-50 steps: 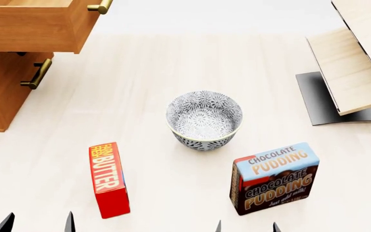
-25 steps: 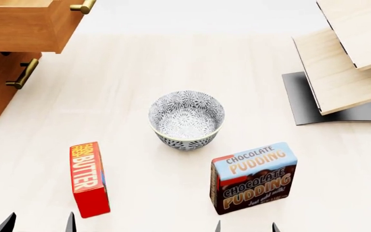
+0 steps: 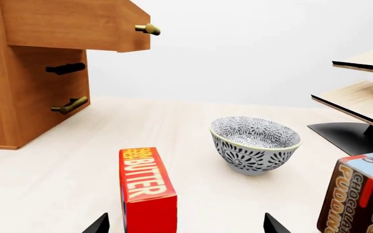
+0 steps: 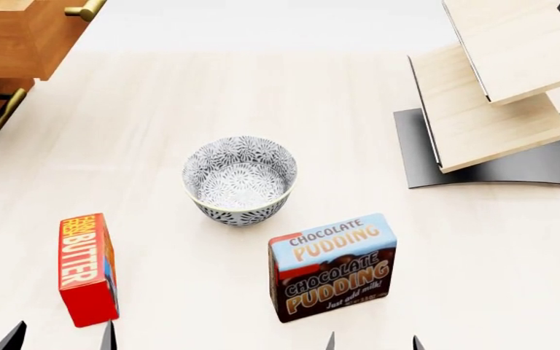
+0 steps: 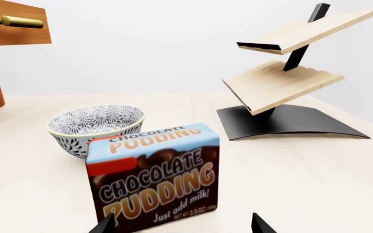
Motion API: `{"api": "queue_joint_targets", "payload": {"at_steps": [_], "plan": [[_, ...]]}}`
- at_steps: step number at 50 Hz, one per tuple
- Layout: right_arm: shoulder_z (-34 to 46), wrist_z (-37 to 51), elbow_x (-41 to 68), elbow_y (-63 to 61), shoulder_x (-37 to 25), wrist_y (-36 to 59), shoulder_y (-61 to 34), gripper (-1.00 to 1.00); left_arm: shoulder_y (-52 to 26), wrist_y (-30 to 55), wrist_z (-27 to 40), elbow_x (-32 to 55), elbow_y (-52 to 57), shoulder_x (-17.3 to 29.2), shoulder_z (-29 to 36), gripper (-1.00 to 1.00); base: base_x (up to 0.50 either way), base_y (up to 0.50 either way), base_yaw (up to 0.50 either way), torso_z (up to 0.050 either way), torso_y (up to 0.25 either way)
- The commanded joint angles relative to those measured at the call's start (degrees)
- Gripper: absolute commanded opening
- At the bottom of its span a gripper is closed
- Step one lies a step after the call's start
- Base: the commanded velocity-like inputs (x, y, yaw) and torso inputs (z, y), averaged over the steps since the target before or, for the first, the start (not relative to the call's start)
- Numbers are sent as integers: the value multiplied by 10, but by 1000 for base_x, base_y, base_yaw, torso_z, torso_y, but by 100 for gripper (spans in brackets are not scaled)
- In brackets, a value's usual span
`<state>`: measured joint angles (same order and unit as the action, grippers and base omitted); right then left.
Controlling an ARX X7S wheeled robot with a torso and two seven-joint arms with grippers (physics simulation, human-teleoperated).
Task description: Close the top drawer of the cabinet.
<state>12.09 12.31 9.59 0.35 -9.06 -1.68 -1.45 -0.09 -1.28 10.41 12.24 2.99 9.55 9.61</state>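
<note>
Both claws are seen only as dark fingertips at the head view's 6 o'clock edge: the left claw (image 4: 63, 337) at about 7 o'clock and the right claw (image 4: 372, 341) just right of 6 o'clock; each pair of tips stands apart, spread and grasping nothing. The top drawer (image 4: 12, 36) is found at 10 o'clock in the head view, pulled out from the cabinet (image 3: 18, 97) and overhanging the lower drawer front; its brass handle (image 4: 85, 9) is seen at the front; no claw is touching it. A patterned bowl (image 4: 239, 179) is set on the pale counter (image 4: 475, 255) near the centre; a red butter box (image 4: 87, 268) is stood at 8 o'clock, just ahead of the left claw; a chocolate pudding box (image 4: 334, 266) is stood at 5 o'clock, just ahead of the right claw; a pale wood tiered shelf (image 4: 494, 80) on a black base is placed at 2 o'clock, well apart from the cabinet.
</note>
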Motion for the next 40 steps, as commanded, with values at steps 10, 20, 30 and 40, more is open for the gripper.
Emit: {"api": "queue_joint_targets", "payload": {"at_steps": [10,20,30,40], "plan": [[-13,60,-11,-165,-18,119,-8,100,-2,162,58,3,210,39,0,100,0,0,0,0,0],[-20,71,-2,-196,-22,145,-15,100,-15,187,69,11,233,45,-6,100,0,0,0,0,0],[-22,79,1,-213,-28,157,-17,100,-19,205,77,14,252,51,-4,100,0,0,0,0,0],[-18,82,3,-216,-31,161,-17,100,-21,211,81,13,261,55,1,100,0,0,0,0,0]]}}
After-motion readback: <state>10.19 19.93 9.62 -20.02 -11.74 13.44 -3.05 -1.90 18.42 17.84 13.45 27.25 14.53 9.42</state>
